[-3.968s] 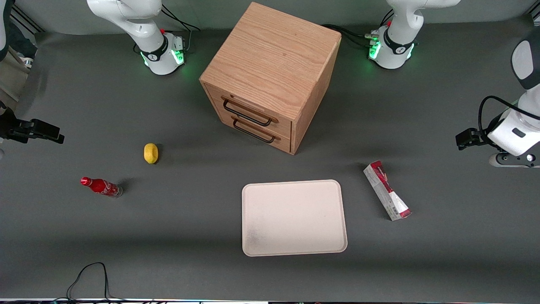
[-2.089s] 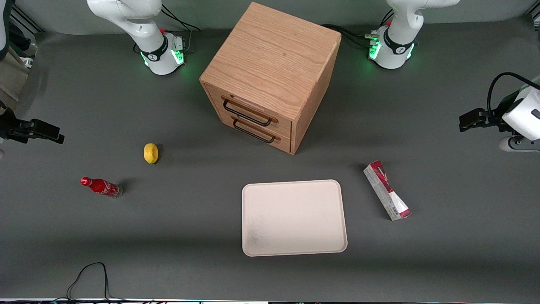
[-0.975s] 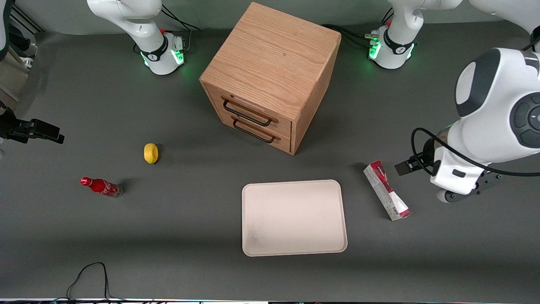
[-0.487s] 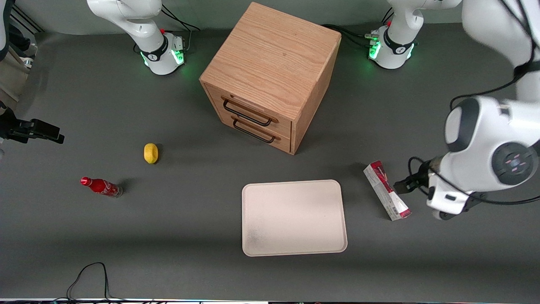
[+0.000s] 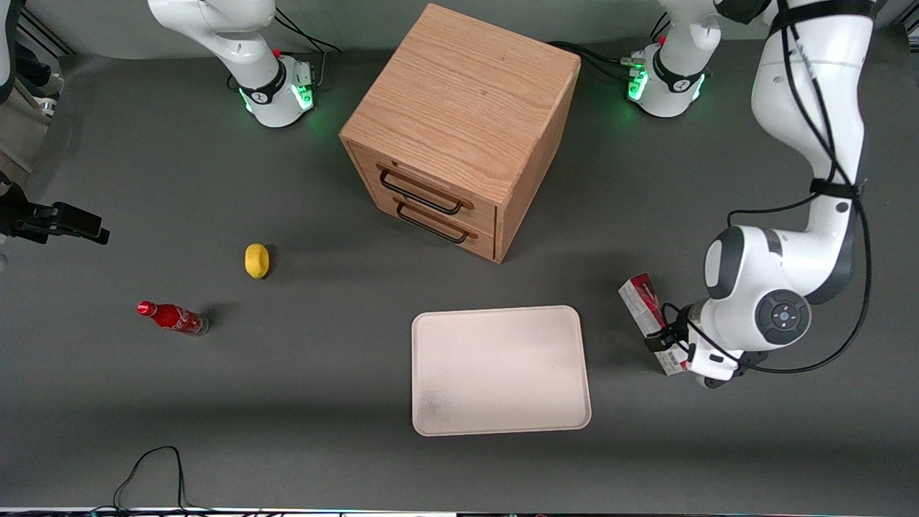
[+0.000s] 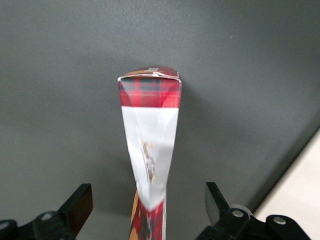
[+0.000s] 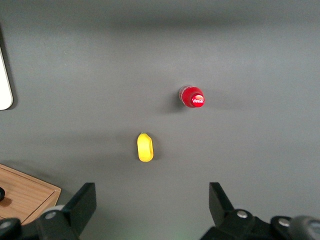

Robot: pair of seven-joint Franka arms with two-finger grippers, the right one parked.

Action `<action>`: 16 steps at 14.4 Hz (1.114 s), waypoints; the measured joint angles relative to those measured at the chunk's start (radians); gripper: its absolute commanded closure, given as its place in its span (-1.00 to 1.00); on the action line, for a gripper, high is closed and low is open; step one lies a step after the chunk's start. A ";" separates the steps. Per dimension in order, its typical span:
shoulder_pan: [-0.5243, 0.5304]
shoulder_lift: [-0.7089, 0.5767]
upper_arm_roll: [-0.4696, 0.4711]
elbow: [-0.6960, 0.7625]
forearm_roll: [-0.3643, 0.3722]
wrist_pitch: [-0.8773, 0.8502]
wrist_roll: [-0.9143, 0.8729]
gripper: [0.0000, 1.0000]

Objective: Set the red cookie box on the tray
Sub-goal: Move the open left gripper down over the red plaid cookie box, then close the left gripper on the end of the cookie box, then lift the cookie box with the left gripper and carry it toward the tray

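The end effector (image 6: 145,210) hangs over the red cookie box (image 5: 657,323) at the right of the front view, near the middle height of the frame, with its fingers (image 6: 79,206) spread wide and the box's width lying between them. Neither finger appears to touch the carton yet.

The box lies flat on the table (image 5: 287,402), slanted, just beside the tray (image 5: 500,371) but apart from its rim; the tray sits in the lower centre of that view with nothing on it.

The main risk, as I judge it, comes from the slim shape and the slant. If the fingers close off the box's midline, one will meet it first and swivel it on the table instead of pinching it. The end effector seems to sit over the end nearer the camera, so a grip there could let the long carton droop or twist when lifted. A hard squeeze might dent the thin card.

The cabinet (image 5: 459,129), lemon (image 5: 256,260) and bottle (image 5: 172,317) stand well apart from the path.
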 measured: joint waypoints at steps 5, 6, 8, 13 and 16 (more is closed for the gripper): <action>0.001 0.013 0.000 0.000 0.000 0.003 0.000 -0.91; 0.001 0.013 0.000 0.000 0.000 0.003 -0.001 0.31; 0.001 0.013 -0.002 0.000 0.000 0.003 -0.001 1.00; 0.000 0.013 -0.006 0.000 0.000 0.003 -0.001 1.00; 0.000 0.013 -0.006 0.000 0.000 0.001 -0.001 1.00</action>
